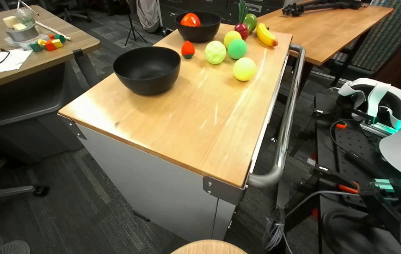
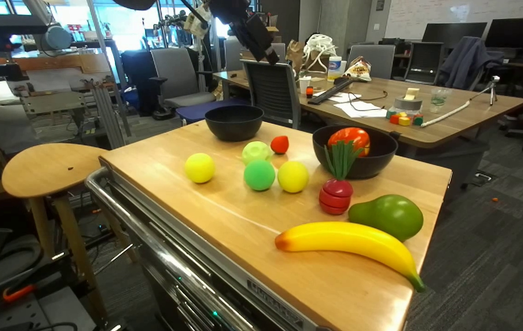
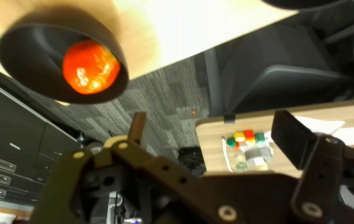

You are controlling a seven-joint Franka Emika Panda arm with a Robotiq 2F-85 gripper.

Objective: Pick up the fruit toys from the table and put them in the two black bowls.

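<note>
Resting inside a black bowl (image 2: 374, 168), the red-orange fruit (image 2: 355, 137) shows in both exterior views and the wrist view. In an exterior view, taking that bowl as the clock's centre, a small red fruit (image 2: 279, 145) and a yellow-green ball (image 2: 255, 151) lie towards nine o'clock, a matching black bowl (image 2: 234, 131) stands between nine and ten, two yellow balls (image 2: 200, 168) and a green ball (image 2: 259, 175) lie between eight and nine, a red layered toy with green leaves (image 2: 336, 197) stands between six and seven, a yellow banana (image 2: 348, 236) lies at six and a green pear-shaped fruit (image 2: 390, 216) at five. The bench (image 2: 160, 161) carries them all, a metal bar (image 1: 290, 111) along its edge. In the wrist view the fingers (image 3: 290, 140) stand wide apart, the fruit's bowl at ten o'clock from them; floor (image 3: 164, 98) and a farther bench (image 3: 211, 137) with coloured blocks (image 3: 249, 135) show between them.
</note>
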